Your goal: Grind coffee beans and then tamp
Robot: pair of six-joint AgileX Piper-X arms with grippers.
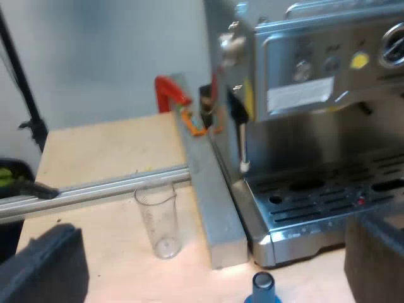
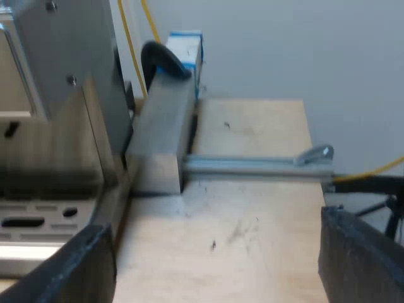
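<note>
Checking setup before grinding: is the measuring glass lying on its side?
No, the measuring glass stands upright on the wooden table, near the espresso machine.

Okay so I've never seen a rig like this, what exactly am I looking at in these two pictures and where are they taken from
These come from two small cameras, one riding on the wrist of each robot arm. The big dark shapes close to each lens are that arm's own two fingers. The left wrist view looks past the left gripper toward the front of an espresso machine. On the wooden table stand a clear measuring glass and a blue tamper, a tool for pressing ground coffee. The right wrist view looks past the right gripper along the machine's side, over a metal rail. Both grippers are open and hold nothing.
</note>
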